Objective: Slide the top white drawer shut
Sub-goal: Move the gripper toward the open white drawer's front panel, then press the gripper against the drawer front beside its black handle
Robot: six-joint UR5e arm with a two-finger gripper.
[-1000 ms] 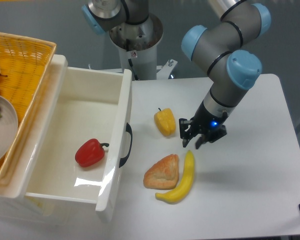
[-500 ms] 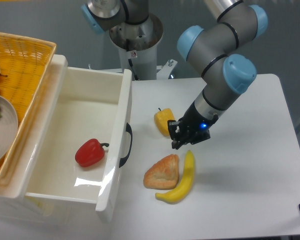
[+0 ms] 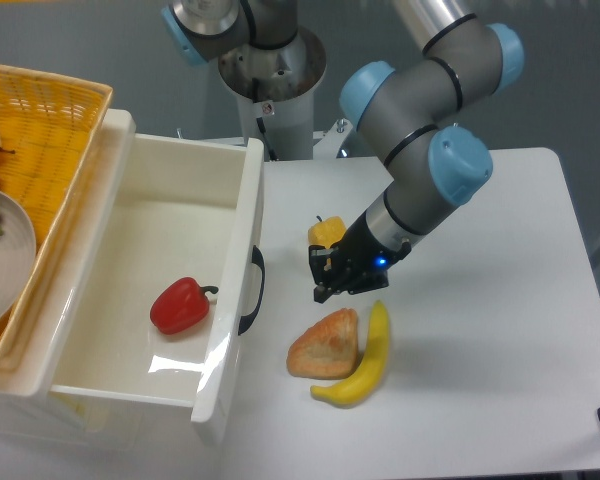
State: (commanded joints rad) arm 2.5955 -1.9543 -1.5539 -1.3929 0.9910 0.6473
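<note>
well, i see drawer [image 3: 130,290] fully open, gripper [image 3: 325,280] empty, gap unclear, above yellow pepper [image 3: 325,232]. risk: clipping pepper or pastry [image 3: 325,345] while reaching handle [image 3: 252,290].

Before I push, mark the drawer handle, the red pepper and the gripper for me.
drawer handle [image 3: 252,290]: fixed camera, middle of the dark curved bar on the front of the top white drawer [image 3: 170,215].
red pepper [image 3: 178,305]: fixed camera, centre of its body, inside the drawer.
gripper [image 3: 322,275]: fixed camera, at its fingertips, right of the handle.
</note>
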